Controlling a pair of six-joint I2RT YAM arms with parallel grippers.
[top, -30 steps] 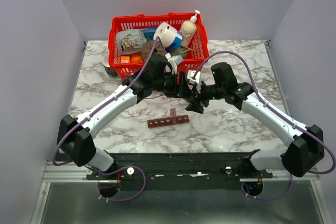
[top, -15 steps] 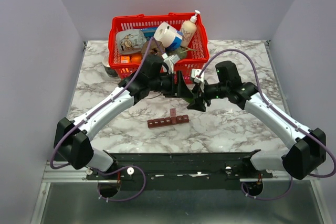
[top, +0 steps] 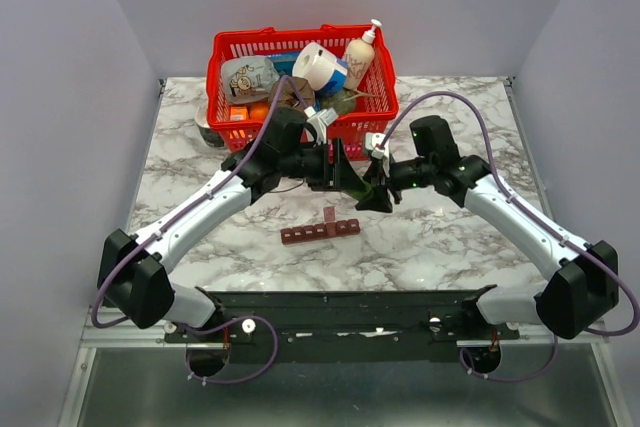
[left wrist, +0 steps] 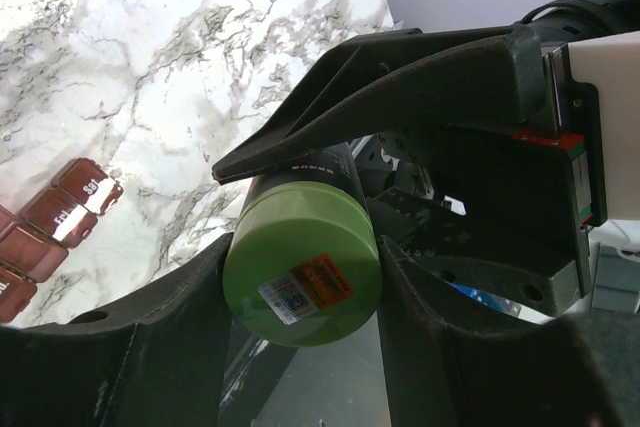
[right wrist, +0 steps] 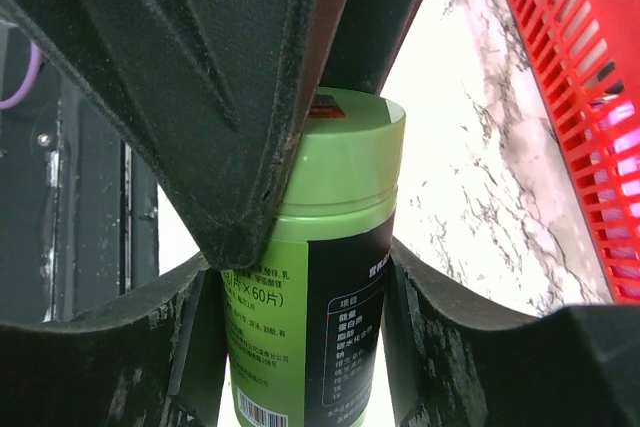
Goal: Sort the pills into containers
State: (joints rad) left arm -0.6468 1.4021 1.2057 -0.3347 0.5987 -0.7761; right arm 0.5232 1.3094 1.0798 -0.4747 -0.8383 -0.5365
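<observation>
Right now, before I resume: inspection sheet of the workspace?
Surface: marble table; no loose pills visible.
Job's things: organizer lies flat mid-table, one lid looks open; bottle is held above the table, cap on.
Clutter: basket at the back, packed with groceries; dark round thing by its left end, cannot identify.
Grippers: left gripper closed on the bottle's cap; right gripper closed on its body.
Cables: purple cables arc off both arms, not touching the organizer.
Surroundings: grey walls; nothing else seen.
</observation>
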